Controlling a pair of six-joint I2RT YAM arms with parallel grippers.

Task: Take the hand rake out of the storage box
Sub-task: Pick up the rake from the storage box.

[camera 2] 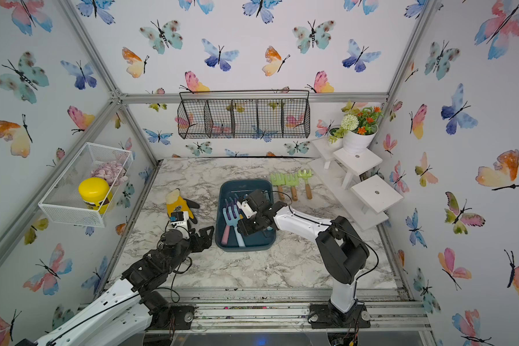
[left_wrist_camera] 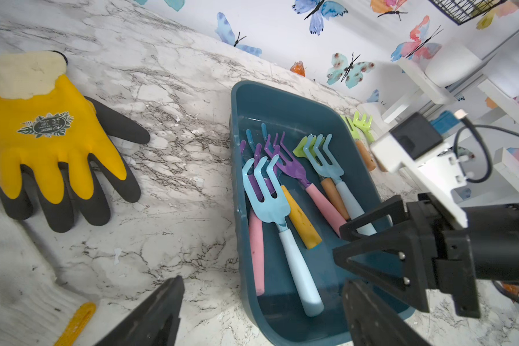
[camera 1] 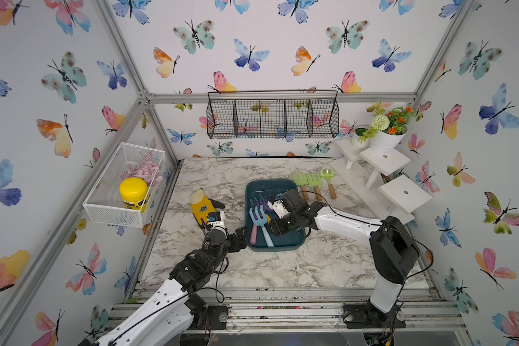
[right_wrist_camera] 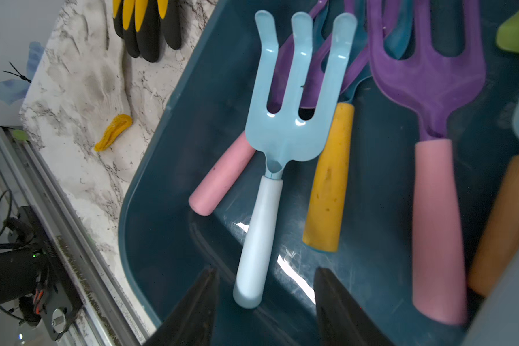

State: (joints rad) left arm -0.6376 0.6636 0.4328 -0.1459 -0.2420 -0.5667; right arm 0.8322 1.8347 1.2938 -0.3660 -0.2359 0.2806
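Observation:
The storage box [camera 1: 269,186] [camera 2: 242,186] [left_wrist_camera: 282,104] is a dark teal tub in the middle of the marble table, with several hand rakes lying in it. On top lies a light blue hand rake [camera 1: 259,218] [camera 2: 232,216] [left_wrist_camera: 268,200] [right_wrist_camera: 285,131] with a pale handle. My right gripper [camera 1: 274,229] [camera 2: 246,227] [right_wrist_camera: 264,272] is above the box. It is open, with nothing between its fingers. My left gripper [camera 1: 240,236] [camera 2: 206,235] [left_wrist_camera: 262,281] is open at the box's near left corner and holds nothing.
A yellow and black glove [camera 1: 203,206] [left_wrist_camera: 48,134] lies left of the box. Three green rakes [camera 1: 313,182] lie to the box's right. A white stepped stand [camera 1: 402,191] with flower pots fills the back right. A white mesh basket [camera 1: 102,206] and a black wire basket [camera 1: 273,118] hang on the walls.

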